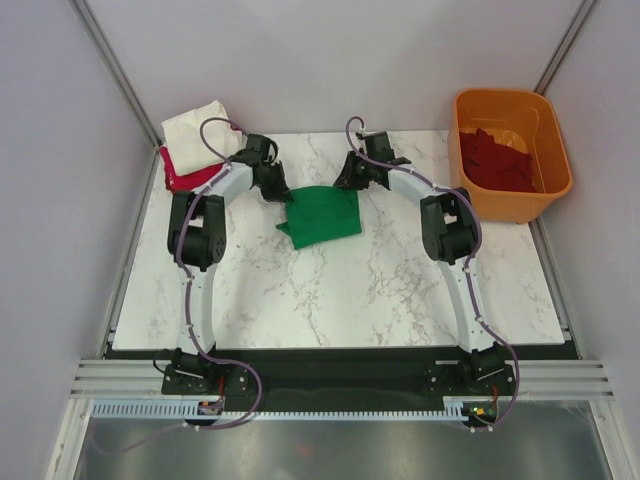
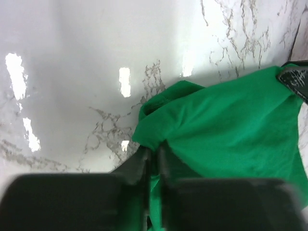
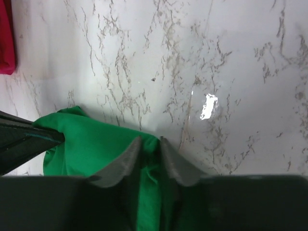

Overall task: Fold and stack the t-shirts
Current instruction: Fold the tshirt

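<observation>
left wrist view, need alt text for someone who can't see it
The left tool pinches the near edge of a crumpled green shirt on a white marble table. At the right edge, the right tool grips the shirt's far corner.

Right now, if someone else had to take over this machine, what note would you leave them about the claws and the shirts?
Left claw: shut on the green t-shirt, at its far left corner.
Right claw: shut on the same shirt, at its far right corner.
Done: cream-white shirt piled on red shirt at the table's far left corner.
Left: fold the green one, stack it, then take the dark red shirts lying in the orange tub.
</observation>
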You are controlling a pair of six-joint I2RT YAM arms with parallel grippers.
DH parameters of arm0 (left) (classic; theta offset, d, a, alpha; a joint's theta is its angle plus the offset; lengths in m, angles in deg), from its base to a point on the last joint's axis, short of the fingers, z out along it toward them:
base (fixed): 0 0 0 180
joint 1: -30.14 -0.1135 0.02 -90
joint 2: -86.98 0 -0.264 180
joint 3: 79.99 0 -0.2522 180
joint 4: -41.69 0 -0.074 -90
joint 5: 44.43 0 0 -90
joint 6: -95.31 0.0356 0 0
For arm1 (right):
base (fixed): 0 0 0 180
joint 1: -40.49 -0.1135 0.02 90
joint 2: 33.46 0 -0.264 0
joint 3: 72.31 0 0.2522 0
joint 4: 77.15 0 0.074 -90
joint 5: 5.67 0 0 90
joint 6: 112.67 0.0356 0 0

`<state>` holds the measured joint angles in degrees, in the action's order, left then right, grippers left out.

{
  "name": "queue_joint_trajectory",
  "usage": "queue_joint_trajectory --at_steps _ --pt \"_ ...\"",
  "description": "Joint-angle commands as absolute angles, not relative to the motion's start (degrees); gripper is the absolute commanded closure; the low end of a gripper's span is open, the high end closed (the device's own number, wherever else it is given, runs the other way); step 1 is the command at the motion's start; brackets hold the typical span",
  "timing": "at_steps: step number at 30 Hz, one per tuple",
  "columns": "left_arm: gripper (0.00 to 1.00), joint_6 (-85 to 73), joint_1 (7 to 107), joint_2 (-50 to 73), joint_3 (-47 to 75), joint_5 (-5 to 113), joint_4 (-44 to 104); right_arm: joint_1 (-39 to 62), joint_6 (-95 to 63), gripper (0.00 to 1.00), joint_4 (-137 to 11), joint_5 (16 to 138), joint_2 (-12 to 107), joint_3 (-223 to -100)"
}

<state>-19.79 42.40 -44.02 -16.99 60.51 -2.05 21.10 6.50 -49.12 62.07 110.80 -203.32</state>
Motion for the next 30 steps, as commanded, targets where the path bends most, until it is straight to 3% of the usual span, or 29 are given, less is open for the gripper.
queue_joint_trajectory --at_steps 1,3,4,5,16,23,30 --pt "0.98 -18.5 42.4 -45.6 -19.7 62.9 0.9 20.5 6.3 0.76 -49.0 61.7 111.5 -202.5" --pt "0.98 -18.2 42.3 -45.8 -20.6 63.9 1.3 20.5 6.7 0.88 -49.0 61.0 111.3 -202.6" --pt "0.98 -18.1 42.3 -45.5 -20.7 64.9 1.3 20.5 6.9 0.99 -49.0 60.7 110.9 -202.6" --pt "0.98 -18.0 42.4 -44.3 -20.5 65.3 1.4 20.5 6.9 1.0 -49.0 60.3 110.2 -201.9" --pt "0.98 -16.1 43.8 -28.7 -13.2 69.1 1.5 20.5 6.7 1.0 -53.2 61.7 84.7 -181.0" --pt "0.98 -16.3 45.6 -19.2 -1.7 71.9 1.6 18.5 6.9 1.0 -54.8 62.1 67.8 -165.5" --pt "0.98 -15.8 46.3 -20.2 -2.5 71.7 1.4 18.2 7.4 1.0 -54.6 65.3 62.0 -159.3"
